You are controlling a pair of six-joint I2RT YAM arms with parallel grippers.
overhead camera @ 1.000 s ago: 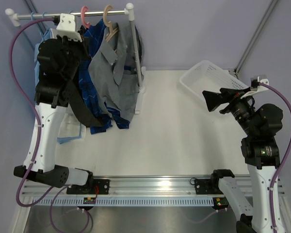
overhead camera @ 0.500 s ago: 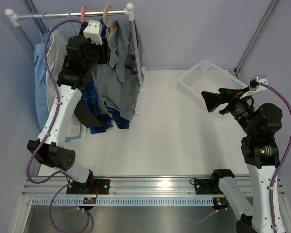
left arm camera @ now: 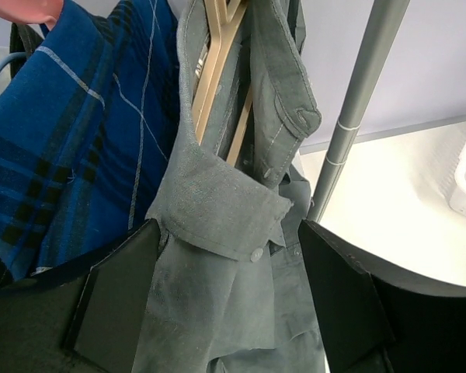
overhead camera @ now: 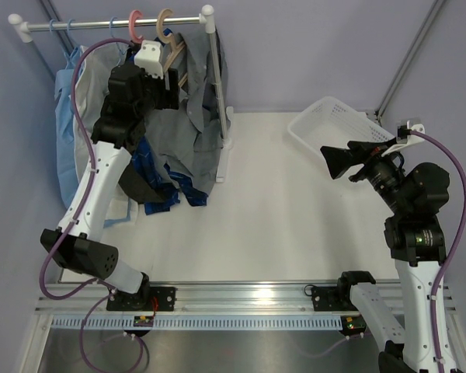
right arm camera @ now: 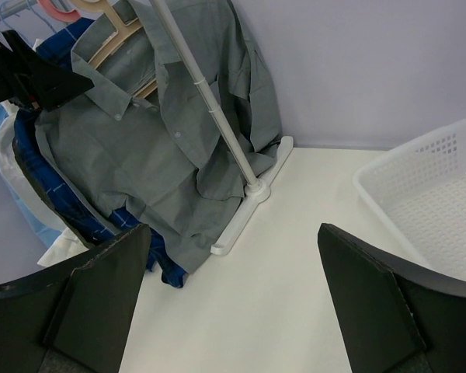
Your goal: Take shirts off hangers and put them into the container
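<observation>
The grey shirt [overhead camera: 193, 116] hangs on the tan hanger [overhead camera: 165, 27] at the right end of the rack. The blue plaid shirt [overhead camera: 149, 163] hangs to its left under the pink hanger [overhead camera: 136, 23]. My left gripper [overhead camera: 172, 78] is up at the grey shirt's collar [left arm camera: 217, 214]. It is open, one finger on each side of the collar, and the tan hanger [left arm camera: 217, 70] shows just above. The plaid shirt [left arm camera: 70, 148] fills the left of that view. My right gripper [overhead camera: 335, 161] hovers open and empty in front of the white container [overhead camera: 326, 124], facing the rack.
The rack's upright pole [overhead camera: 213, 70] and white foot [overhead camera: 224, 155] stand right of the grey shirt. Light blue shirts [overhead camera: 66, 109] hang at the rack's left end. A black shirt [overhead camera: 132, 183] droops below the plaid one. A grey frame pole [overhead camera: 408, 58] rises behind the container.
My left arm has moved a little right and down from the plaid shirt to the grey shirt's collar, and its gripper has gone from shut to open. The right arm has stayed put.
</observation>
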